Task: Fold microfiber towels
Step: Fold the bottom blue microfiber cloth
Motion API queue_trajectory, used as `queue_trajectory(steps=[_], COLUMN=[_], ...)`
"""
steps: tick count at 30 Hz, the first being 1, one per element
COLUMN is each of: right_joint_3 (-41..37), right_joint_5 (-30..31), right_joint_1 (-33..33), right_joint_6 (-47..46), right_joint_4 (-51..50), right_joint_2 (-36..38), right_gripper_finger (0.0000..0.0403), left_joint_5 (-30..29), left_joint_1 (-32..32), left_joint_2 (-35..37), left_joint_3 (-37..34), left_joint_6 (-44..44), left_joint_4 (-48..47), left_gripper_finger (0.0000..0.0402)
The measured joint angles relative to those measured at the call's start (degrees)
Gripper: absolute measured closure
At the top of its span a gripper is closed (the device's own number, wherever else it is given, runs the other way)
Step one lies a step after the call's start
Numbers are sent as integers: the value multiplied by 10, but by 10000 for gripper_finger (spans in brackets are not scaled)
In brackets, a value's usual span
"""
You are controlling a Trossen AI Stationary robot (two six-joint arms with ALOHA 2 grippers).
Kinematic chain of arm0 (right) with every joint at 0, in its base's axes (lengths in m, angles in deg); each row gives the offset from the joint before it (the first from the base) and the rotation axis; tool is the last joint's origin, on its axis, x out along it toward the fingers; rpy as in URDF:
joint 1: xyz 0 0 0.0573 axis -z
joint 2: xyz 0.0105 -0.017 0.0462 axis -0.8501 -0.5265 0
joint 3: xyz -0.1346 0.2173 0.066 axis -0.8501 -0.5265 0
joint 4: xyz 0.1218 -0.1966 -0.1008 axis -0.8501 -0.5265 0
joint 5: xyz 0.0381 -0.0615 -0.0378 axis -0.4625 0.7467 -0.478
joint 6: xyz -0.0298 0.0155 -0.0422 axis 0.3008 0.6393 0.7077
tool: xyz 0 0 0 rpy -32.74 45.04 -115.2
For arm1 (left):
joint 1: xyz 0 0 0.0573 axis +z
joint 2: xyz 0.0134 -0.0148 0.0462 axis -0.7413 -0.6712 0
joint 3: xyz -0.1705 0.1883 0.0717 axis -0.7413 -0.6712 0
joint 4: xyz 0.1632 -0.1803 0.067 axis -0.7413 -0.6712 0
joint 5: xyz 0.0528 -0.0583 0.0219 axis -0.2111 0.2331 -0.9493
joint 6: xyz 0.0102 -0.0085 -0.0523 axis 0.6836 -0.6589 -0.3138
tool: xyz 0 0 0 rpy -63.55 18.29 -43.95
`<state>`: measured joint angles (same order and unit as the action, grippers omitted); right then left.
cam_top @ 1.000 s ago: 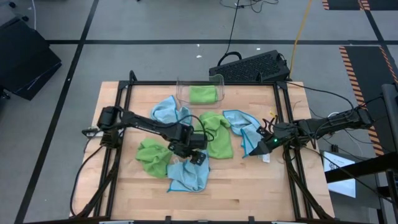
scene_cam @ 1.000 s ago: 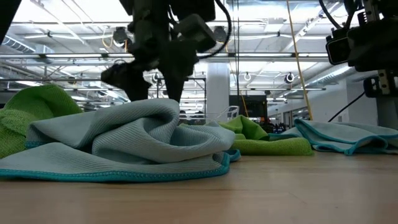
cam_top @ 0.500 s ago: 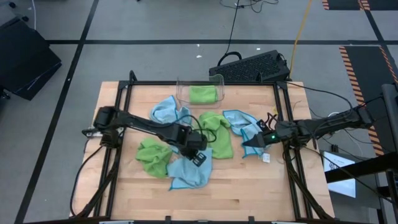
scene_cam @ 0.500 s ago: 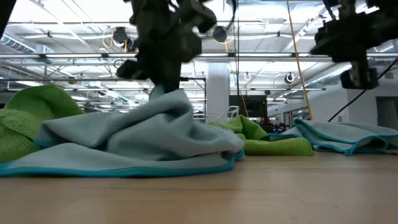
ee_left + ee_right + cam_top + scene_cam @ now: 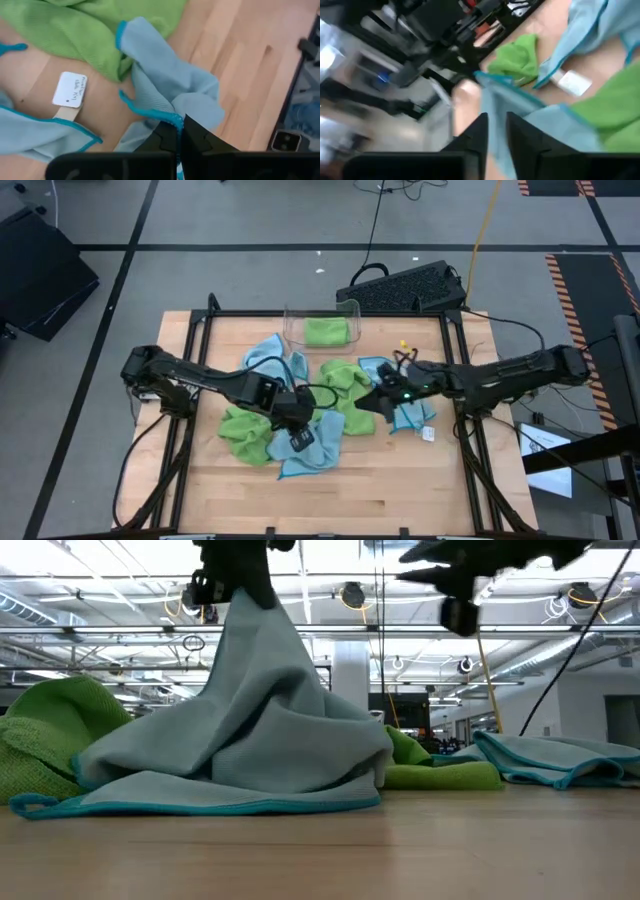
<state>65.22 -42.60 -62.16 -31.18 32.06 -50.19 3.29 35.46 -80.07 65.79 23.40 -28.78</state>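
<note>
Nearest the front edge of the wooden surface [image 5: 400, 480], a light blue towel [image 5: 312, 448] is pinched by its teal hem in the left gripper [image 5: 296, 423], jaws clamped on the fabric, one part pulled up into a peak, the rest on the surface. Just beside it lies a crumpled green towel [image 5: 243, 432]. Mid-surface, the right gripper [image 5: 372, 397], fingers narrowly apart and holding nothing, hovers over another green towel [image 5: 350, 392] and a blue towel [image 5: 408, 412]. Farther back, a third blue towel [image 5: 268, 358]. At the far edge, the clear bin [image 5: 322, 328] holds a folded green towel [image 5: 326, 331].
</note>
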Motion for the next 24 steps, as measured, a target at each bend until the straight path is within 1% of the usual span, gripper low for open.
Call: queue_trajectory(steps=[3, 5, 8, 11, 14, 16, 21, 24], right_joint_3=[54, 71, 77, 78, 78, 78, 77, 77], right_joint_5=[-29, -57, -104, -158, -205, -221, -224, -215], right_joint_1=[17, 30, 48, 63, 73, 77, 86, 85], right_joint_6=[80, 109, 130, 159, 188, 201, 217, 226], right_joint_4=[-5, -15, -14, -10, 11, 12, -4, -9], right_joint_2=[-64, -102, -152, -199, -243, -269, -318, -327], right_gripper_finger=[292, 263, 224, 197, 184, 182, 181, 181], left_joint_5=[1, 1, 1, 0, -10, -19, -24, -24], left_joint_1=[-18, -35, -57, -78, -95, -105, -132, -152], left_joint_2=[-1, 0, 0, 0, 0, 0, -2, -4], left_joint_3=[0, 0, 0, 0, 0, 0, -3, -5], left_joint_6=[2, -15, -57, -100, -138, -165, -255, -316], left_joint_4=[-8, -14, -31, -46, -52, -54, -58, -71], left_gripper_finger=[398, 398, 398, 398, 398, 398, 398, 396])
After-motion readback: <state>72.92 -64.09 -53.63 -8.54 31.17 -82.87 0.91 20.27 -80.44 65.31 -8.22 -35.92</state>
